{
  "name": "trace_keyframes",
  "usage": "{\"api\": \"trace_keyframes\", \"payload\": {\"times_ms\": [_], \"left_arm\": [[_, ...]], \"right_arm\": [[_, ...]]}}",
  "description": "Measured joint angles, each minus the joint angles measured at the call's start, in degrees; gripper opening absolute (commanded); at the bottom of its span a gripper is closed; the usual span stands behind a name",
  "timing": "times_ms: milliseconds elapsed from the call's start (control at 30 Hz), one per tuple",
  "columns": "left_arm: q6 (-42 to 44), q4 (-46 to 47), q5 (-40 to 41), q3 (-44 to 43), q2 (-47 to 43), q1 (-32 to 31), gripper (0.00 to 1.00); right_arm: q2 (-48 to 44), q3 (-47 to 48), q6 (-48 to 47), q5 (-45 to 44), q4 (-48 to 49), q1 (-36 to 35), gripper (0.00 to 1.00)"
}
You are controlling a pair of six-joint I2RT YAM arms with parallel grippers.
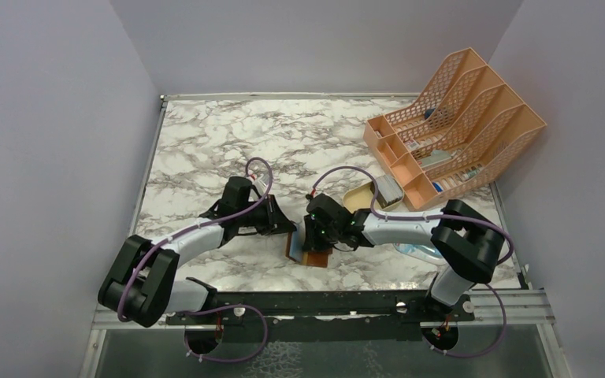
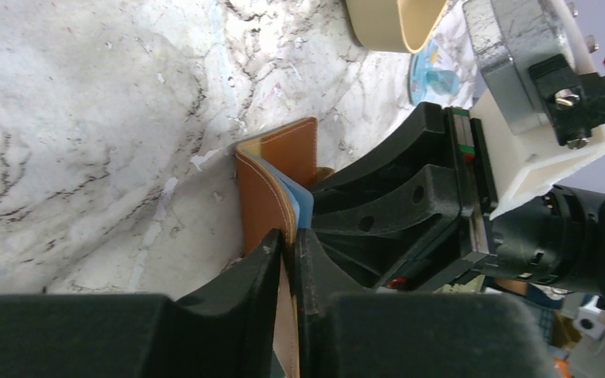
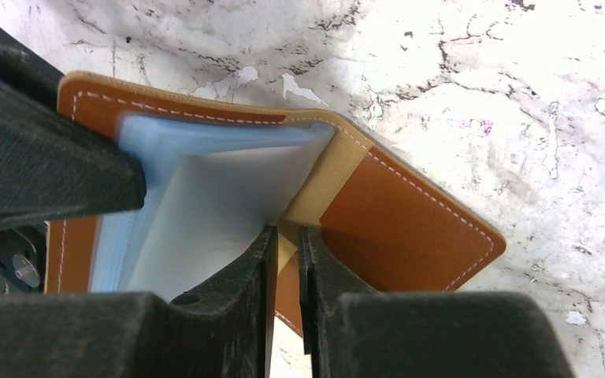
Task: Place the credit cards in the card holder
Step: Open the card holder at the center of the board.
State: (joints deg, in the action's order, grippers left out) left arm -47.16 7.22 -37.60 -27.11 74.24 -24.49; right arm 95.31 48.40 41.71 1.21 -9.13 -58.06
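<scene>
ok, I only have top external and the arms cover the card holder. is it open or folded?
Observer: Open. The right wrist view shows the card holder spread out, with its brown covers apart.
Operator: who has it?
Observer: The right pincer is shut on its tan middle fold.
Operator: and left?
Observer: In the left wrist view, the left pincer is shut on the edge of one brown cover.
</scene>
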Motion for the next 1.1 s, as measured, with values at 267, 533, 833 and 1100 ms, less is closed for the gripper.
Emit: {"api": "trace_keyframes", "payload": {"times_ms": [267,533,833,1100], "left_arm": [[-2.3,3.1,-1.0,1.4,-0.7,0.0,0.0],[-2.1,2.6,-0.8,1.5,-1.2,0.0,0.0],[-0.5,-2.8,2.2,0.2,-4.0,-0.1,0.0],[-0.5,-4.2,2.8,-0.2,-4.3,-0.4,0.0]], "right_arm": [[0.0,-0.2,0.0,0.1,0.6,0.0,0.17],[-0.4,-0.3,0.2,0.7,0.9,0.0,0.37],[-9.4,0.0,3.6,1.1,-2.3,0.0,0.68],[-7.8,2.4,5.9,2.9,-2.0,0.0,0.68]]}}
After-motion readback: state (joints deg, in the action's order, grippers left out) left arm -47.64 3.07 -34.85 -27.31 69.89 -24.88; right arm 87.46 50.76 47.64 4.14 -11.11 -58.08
